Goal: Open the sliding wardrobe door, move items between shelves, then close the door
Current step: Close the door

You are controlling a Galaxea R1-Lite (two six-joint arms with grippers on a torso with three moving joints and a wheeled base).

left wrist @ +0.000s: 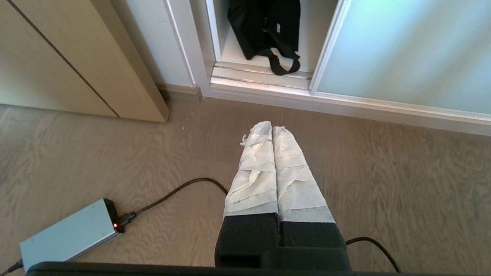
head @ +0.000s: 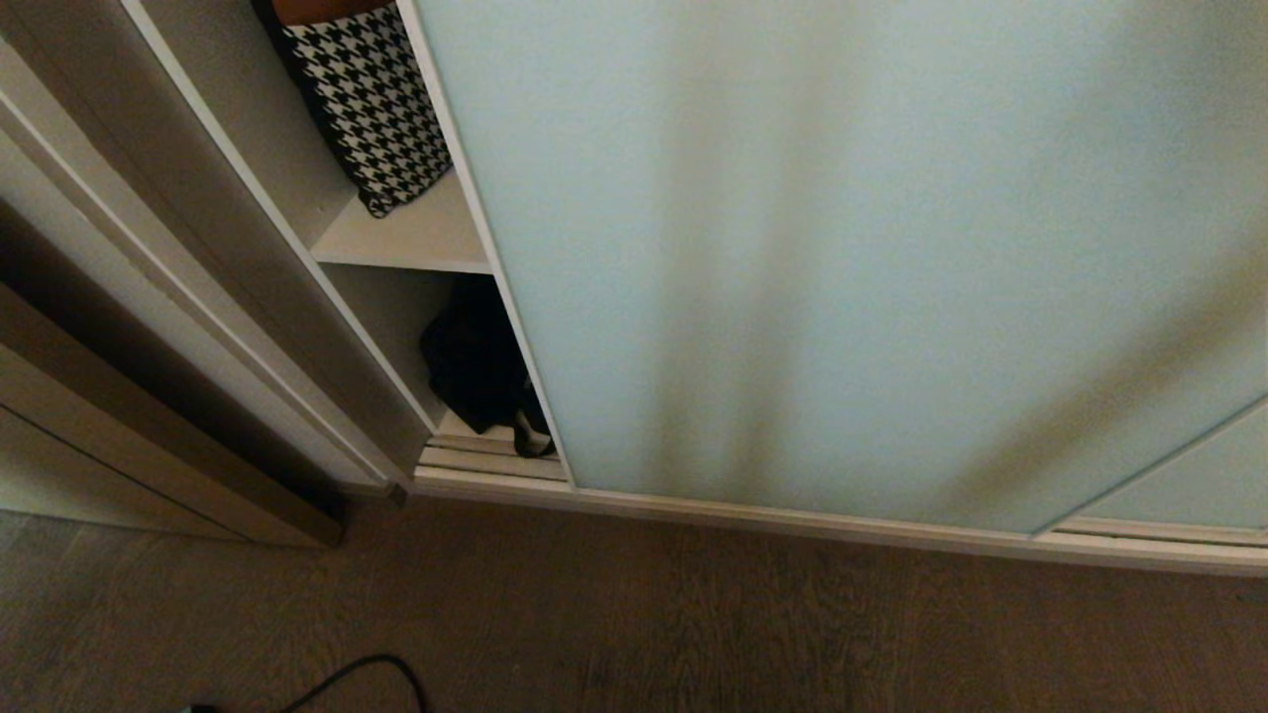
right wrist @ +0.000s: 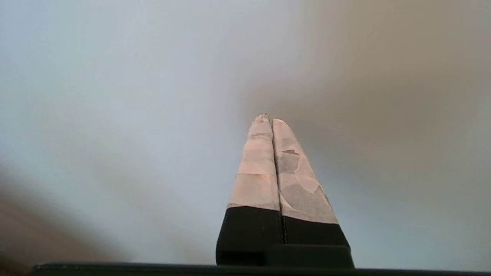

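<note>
Both grippers, left (left wrist: 272, 130) and right (right wrist: 270, 119), have jaws pressed together, empty. One floppy black fabric bag (head: 475, 366) sits on the bottom off-white shelf (head: 451, 428), left of the mint-green frosted sliding door (head: 842, 248); one houndstooth bag (head: 371, 99) on the shelf above.

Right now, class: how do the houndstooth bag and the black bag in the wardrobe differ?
The houndstooth bag is black-and-white patterned; the black bag is plain. The houndstooth bag leans on the upper shelf; the black bag slumps on the bottom one, a strap trailing forward. Both sit in the gap beside the sliding door.
</note>
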